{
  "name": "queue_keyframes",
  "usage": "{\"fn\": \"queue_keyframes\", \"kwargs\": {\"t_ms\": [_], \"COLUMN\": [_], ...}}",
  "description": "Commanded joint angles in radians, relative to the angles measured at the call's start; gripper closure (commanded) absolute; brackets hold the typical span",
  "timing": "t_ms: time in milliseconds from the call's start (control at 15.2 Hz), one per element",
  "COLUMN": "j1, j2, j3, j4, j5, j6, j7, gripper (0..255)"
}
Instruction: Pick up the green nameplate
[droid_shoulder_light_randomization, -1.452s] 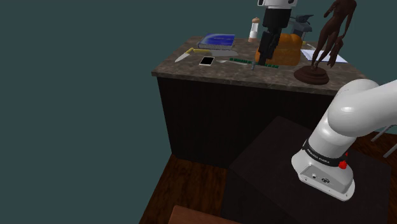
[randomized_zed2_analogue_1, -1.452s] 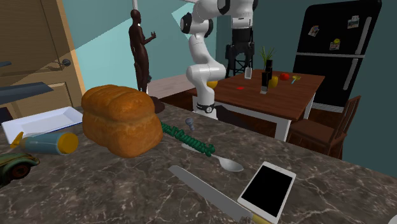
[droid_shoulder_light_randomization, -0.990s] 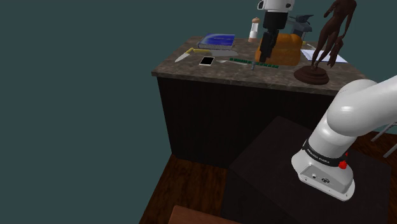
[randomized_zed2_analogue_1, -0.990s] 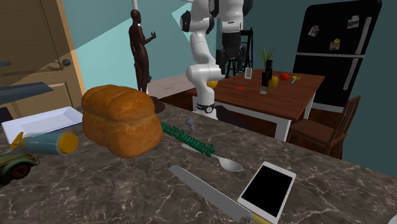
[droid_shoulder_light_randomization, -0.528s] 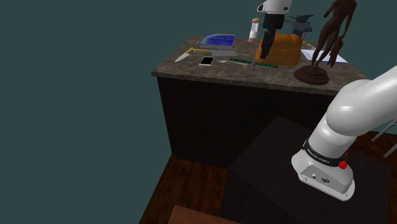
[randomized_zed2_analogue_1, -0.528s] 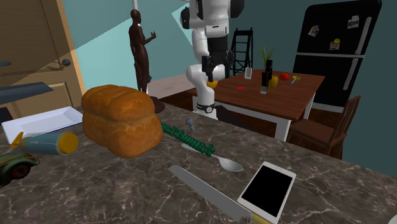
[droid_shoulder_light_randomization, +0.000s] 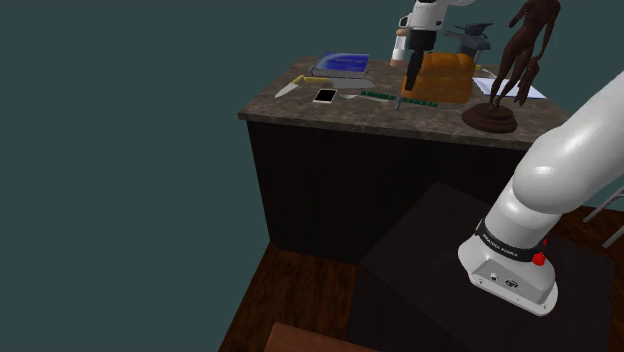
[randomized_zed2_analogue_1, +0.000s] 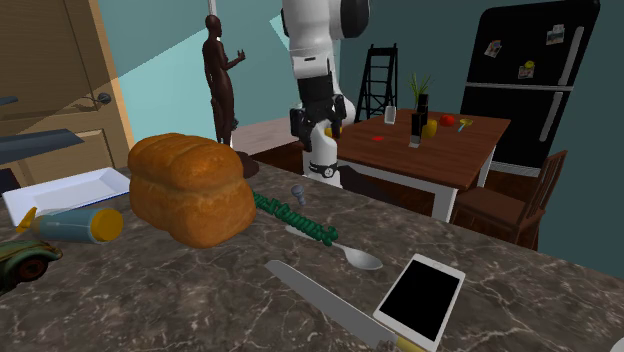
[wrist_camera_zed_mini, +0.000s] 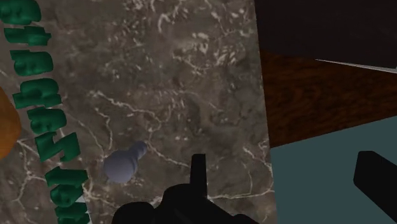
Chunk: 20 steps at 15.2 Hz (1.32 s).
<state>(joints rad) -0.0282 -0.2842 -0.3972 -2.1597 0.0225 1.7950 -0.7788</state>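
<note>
The green nameplate (randomized_zed2_analogue_1: 296, 219) is a row of raised green letters lying flat on the marbled counter (randomized_zed2_analogue_1: 200, 300), in front of the bread loaf (randomized_zed2_analogue_1: 190, 186). In the shoulder view the nameplate (droid_shoulder_light_randomization: 401, 98) sits near the counter's front edge, with my gripper (droid_shoulder_light_randomization: 411, 78) appearing just above it. In the wrist view the nameplate (wrist_camera_zed_mini: 49, 121) lies beyond one finger, outside the gap. My gripper (wrist_camera_zed_mini: 286, 181) is open with nothing between its fingers (wrist_camera_zed_mini: 198, 173), and it hovers over the counter's edge.
A small grey knob-like object (wrist_camera_zed_mini: 123, 165) lies between the nameplate and my fingers. A spoon (randomized_zed2_analogue_1: 347, 256), a knife (randomized_zed2_analogue_1: 325, 308) and a phone (randomized_zed2_analogue_1: 420, 298) lie along the counter. A dark figurine (droid_shoulder_light_randomization: 505, 75) stands at the shoulder view's right, a blue tray (droid_shoulder_light_randomization: 344, 64) behind.
The arm has reached farther out to the counter. The gripper has moved from well short of the counter to over its edge, shifting left and lower in the second exterior view. Nothing on the counter has moved.
</note>
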Motion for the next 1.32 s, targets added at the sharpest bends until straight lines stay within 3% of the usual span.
{"fn": "queue_keyframes", "kwargs": {"t_ms": [0,396,726,1254], "j1": [-0.001,-0.033,-0.113,-0.122], "j2": [0.083,0.351,0.592,0.634], "j3": [-0.039,-0.115,-0.125,-0.115], "j4": [0.064,0.286,0.527,0.477], "j5": [0.024,0.143,0.259,0.283], "j6": [0.005,-0.014,-0.078,0.005], "j7": [-0.076,-0.288,-0.438,-0.467], "gripper": [0,0,0,0]}}
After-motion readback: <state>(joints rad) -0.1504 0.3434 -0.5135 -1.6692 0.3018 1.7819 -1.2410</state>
